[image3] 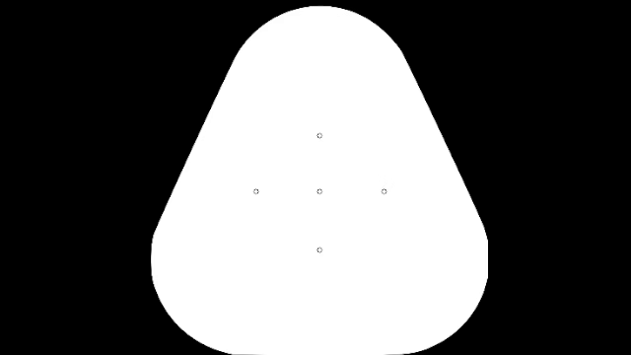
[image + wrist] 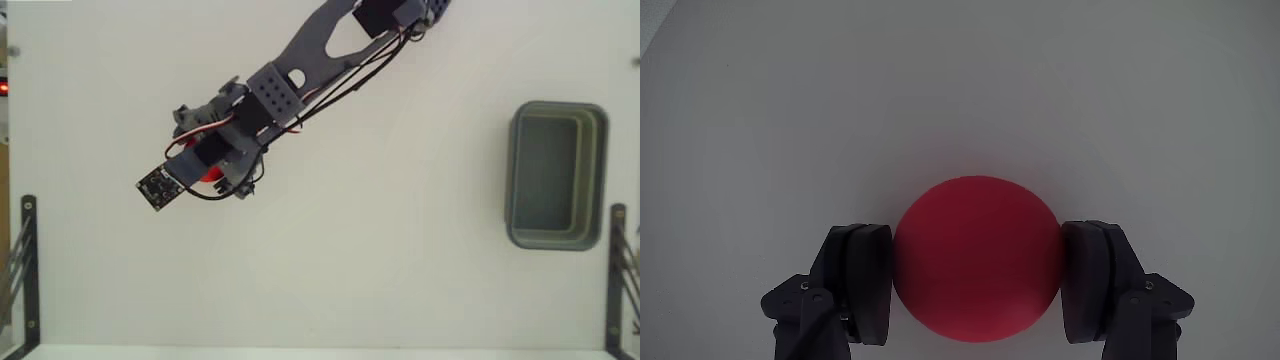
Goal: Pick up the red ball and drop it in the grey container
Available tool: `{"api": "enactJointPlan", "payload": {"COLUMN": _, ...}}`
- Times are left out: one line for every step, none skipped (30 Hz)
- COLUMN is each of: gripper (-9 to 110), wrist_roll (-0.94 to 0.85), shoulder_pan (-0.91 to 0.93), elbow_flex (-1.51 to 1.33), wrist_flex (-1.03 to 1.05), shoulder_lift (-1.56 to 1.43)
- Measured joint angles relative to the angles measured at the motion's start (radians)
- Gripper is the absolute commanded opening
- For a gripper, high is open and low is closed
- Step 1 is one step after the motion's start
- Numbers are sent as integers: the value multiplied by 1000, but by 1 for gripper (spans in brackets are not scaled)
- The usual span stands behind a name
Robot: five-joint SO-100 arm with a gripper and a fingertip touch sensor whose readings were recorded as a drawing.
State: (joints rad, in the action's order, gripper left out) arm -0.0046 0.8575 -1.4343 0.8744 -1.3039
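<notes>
In the wrist view the red ball sits squarely between the two dark fingers, which press on its left and right sides, so my gripper is shut on it. In the fixed view only a sliver of the red ball shows beneath the gripper, at the left-centre of the white table. Whether the ball rests on the surface or hangs just above it I cannot tell. The grey container stands hollow side up at the far right, well away from the gripper.
The arm stretches in from the top right of the fixed view. Black metal brackets stand at the lower left and lower right table edges. White tabletop lies between gripper and container.
</notes>
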Motion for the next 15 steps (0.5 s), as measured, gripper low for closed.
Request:
{"api": "enactJointPlan", "payload": {"gripper": 110, "wrist_roll": 2, "shoulder_pan": 0, "elbow_flex": -3, "wrist_flex": 0, "shoulder_lift": 0}}
{"api": "enactJointPlan", "payload": {"gripper": 110, "wrist_roll": 2, "shoulder_pan": 0, "elbow_flex": -5, "wrist_flex": 0, "shoulder_lift": 0}}
{"api": "enactJointPlan", "payload": {"gripper": 110, "wrist_roll": 2, "shoulder_pan": 0, "elbow_flex": -5, "wrist_flex": 0, "shoulder_lift": 0}}
{"api": "enactJointPlan", "payload": {"gripper": 110, "wrist_roll": 2, "shoulder_pan": 0, "elbow_flex": -5, "wrist_flex": -5, "shoulder_lift": 0}}
{"api": "enactJointPlan", "payload": {"gripper": 110, "wrist_roll": 0, "shoulder_pan": 0, "elbow_flex": -5, "wrist_flex": -11, "shoulder_lift": 0}}
{"api": "enactJointPlan", "payload": {"gripper": 110, "wrist_roll": 0, "shoulder_pan": 0, "elbow_flex": -5, "wrist_flex": -11, "shoulder_lift": 0}}
{"api": "enactJointPlan", "payload": {"gripper": 110, "wrist_roll": 0, "shoulder_pan": 0, "elbow_flex": -5, "wrist_flex": -11, "shoulder_lift": 0}}
{"api": "enactJointPlan", "payload": {"gripper": 110, "wrist_roll": 0, "shoulder_pan": 0, "elbow_flex": -5, "wrist_flex": -11, "shoulder_lift": 0}}
{"api": "enactJointPlan", "payload": {"gripper": 110, "wrist_roll": 0, "shoulder_pan": 0, "elbow_flex": -5, "wrist_flex": -11, "shoulder_lift": 0}}
{"api": "enactJointPlan", "payload": {"gripper": 110, "wrist_roll": 0, "shoulder_pan": 0, "elbow_flex": -15, "wrist_flex": -12, "shoulder_lift": 0}}
{"api": "enactJointPlan", "payload": {"gripper": 110, "wrist_roll": 2, "shoulder_pan": 0, "elbow_flex": -20, "wrist_flex": -14, "shoulder_lift": 0}}
{"api": "enactJointPlan", "payload": {"gripper": 110, "wrist_roll": 0, "shoulder_pan": 0, "elbow_flex": -20, "wrist_flex": -14, "shoulder_lift": 0}}
{"api": "enactJointPlan", "payload": {"gripper": 110, "wrist_roll": 2, "shoulder_pan": 0, "elbow_flex": -23, "wrist_flex": -14, "shoulder_lift": 0}}
{"api": "enactJointPlan", "payload": {"gripper": 110, "wrist_roll": 2, "shoulder_pan": 0, "elbow_flex": -23, "wrist_flex": -14, "shoulder_lift": 0}}
{"api": "enactJointPlan", "payload": {"gripper": 110, "wrist_roll": 2, "shoulder_pan": 0, "elbow_flex": -23, "wrist_flex": -15, "shoulder_lift": 0}}
